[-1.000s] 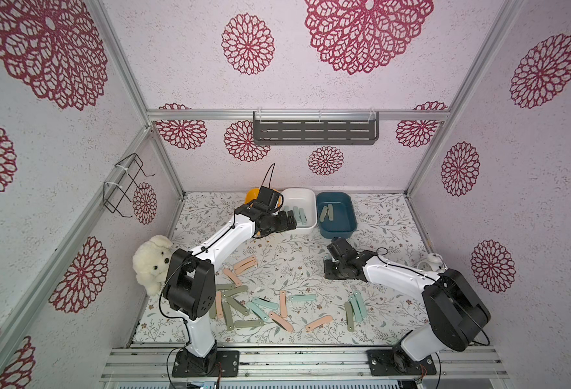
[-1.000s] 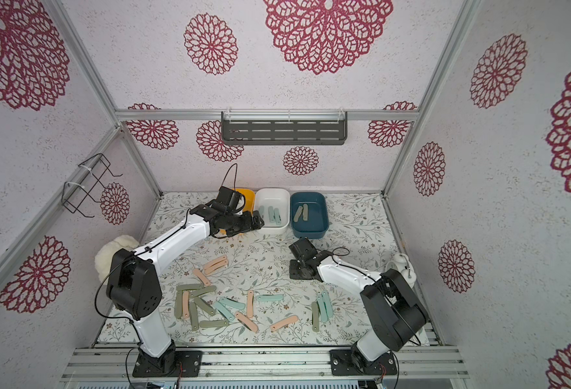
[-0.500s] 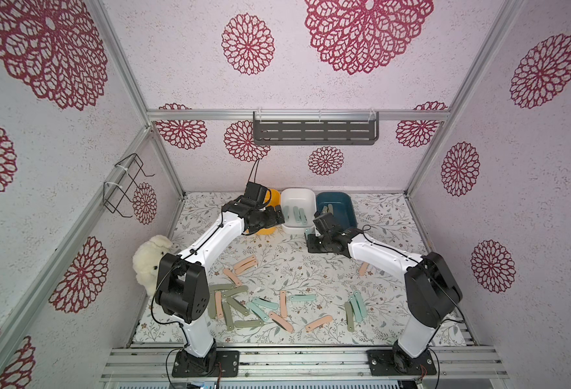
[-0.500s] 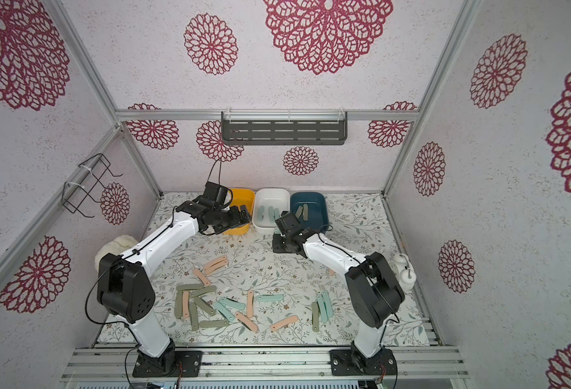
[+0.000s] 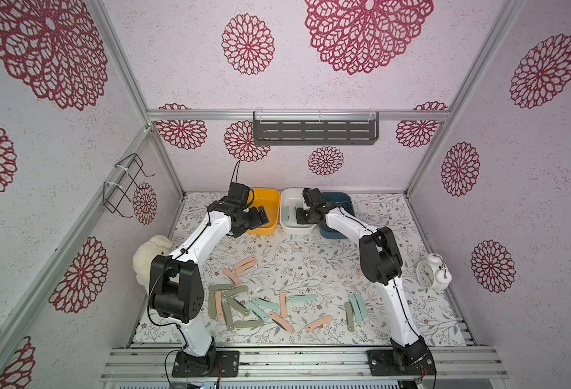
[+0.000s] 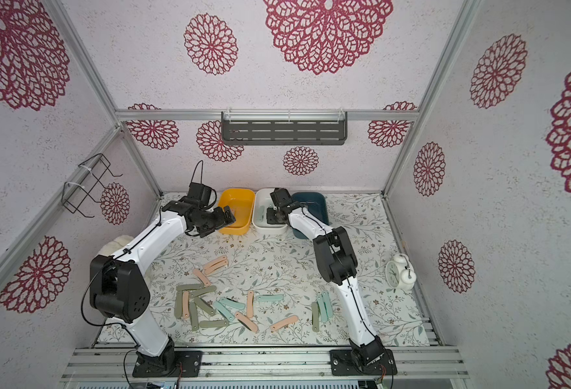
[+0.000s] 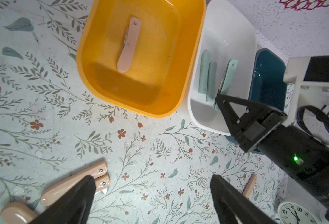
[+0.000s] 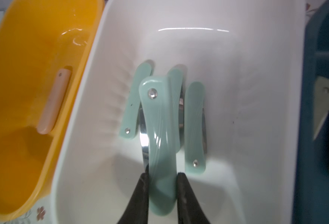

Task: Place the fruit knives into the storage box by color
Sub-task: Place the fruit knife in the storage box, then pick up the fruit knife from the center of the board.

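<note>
Clamped on a mint-teal fruit knife point(image 8: 159, 124) pointing straight ahead of it, the right hand point(image 8: 162, 175) hung just above the white storage box point(image 8: 237, 100); the left hand point(image 7: 151, 178) gaped empty.

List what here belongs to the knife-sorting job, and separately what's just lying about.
Job: yellow plastic bin, white plastic bin, dark blue plastic bin; loose peach folding knives, mint folding knives, olive folding knives; mint knife held by the right gripper.
Lying about: white plush toy, white twin-bell alarm clock, grey slotted wall shelf, black wire rack.
</note>
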{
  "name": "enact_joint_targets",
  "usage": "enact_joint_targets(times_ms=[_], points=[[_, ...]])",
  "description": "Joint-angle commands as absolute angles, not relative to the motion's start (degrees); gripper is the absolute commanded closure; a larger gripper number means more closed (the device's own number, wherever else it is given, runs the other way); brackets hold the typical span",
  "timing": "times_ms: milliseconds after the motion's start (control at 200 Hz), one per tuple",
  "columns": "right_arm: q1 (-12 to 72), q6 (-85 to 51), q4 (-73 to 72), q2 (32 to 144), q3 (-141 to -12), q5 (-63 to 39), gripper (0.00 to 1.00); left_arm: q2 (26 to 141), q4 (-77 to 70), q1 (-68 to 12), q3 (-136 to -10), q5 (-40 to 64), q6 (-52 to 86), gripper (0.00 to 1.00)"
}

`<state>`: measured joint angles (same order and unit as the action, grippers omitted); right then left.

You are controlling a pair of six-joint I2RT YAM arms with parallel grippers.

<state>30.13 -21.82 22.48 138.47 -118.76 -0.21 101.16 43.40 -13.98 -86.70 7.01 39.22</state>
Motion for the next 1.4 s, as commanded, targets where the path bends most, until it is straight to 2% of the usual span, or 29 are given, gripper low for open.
enact_joint_targets(times_ms=[0,105,270,490,570,670,801,1046,1166,1396], points=[[29.7,-19.4,26.8,142.4,-126.9,-0.8,0.90,100.5,45.5,-12.4,-85.7,7.2,38.4,0.03],[29.6,-18.7,29.1,145.5,-132.8,-0.8,0.81,100.7,47.3,-11.4,-84.9,6.8,37.6,0.03],[29.5,-16.9,32.5,144.7,-137.9,-1.3,0.53,100.2,49.4,-10.4,-82.6,6.9,36.7,0.03],[30.9,-14.7,35.9,138.5,-137.6,-0.5,0.24,98.3,53.5,-10.0,-79.0,7.0,35.8,0.03],[32.1,-14.5,36.2,134.9,-133.7,0.7,0.14,97.2,54.2,-9.9,-76.6,7.4,35.6,0.03],[33.8,-15.3,29.1,124.9,-118.5,1.3,0.01,96.3,53.7,-9.9,-73.4,8.5,35.2,0.03],[34.9,-18.0,20.6,113.7,-99.1,0.5,0.01,96.0,52.6,-9.9,-70.8,8.9,34.8,0.03],[37.9,-22.6,14.3,101.2,-75.2,-0.9,0.01,99.8,49.4,-9.9,-70.2,9.0,34.2,0.03],[38.0,-23.7,13.1,98.3,-69.6,-1.6,0.01,103.5,48.2,-9.5,-71.8,8.7,33.9,0.03],[37.9,-23.6,12.3,96.8,-67.0,-1.2,0.01,107.3,46.9,-9.4,-72.0,8.0,34.1,0.03]])
